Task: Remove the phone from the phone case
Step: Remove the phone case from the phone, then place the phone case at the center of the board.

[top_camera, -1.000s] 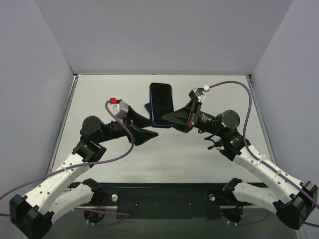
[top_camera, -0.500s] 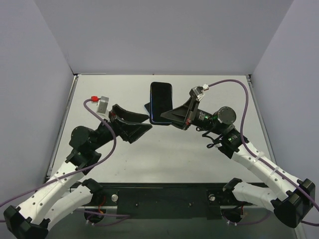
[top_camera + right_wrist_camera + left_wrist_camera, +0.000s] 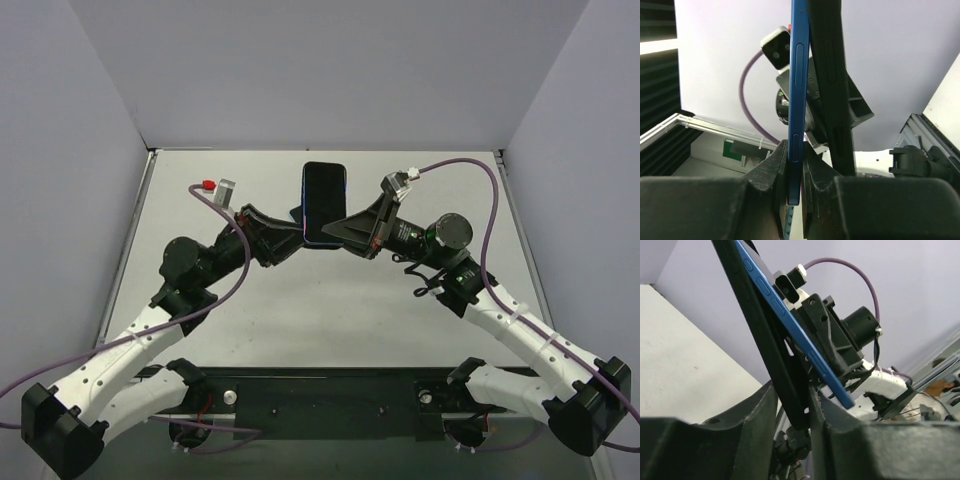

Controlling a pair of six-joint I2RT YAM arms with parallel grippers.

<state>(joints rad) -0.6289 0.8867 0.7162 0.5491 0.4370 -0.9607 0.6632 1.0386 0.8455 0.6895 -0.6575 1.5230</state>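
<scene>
While the phone (image 3: pixel 324 203) hangs over the grey surface (image 3: pixel 330 310) toward 12 o'clock, lilac walls (image 3: pixel 320 70) enclose three sides. Left wrist: left pincer (image 3: pixel 792 410) clamps the black case (image 3: pixel 771 355). Right wrist: right pincer (image 3: pixel 796 167) pinches the blue phone, case at 3 o'clock.

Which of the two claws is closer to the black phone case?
Left. The left claw is shut on the phone case itself; the right claw pinches the blue phone just beside the case.
</scene>
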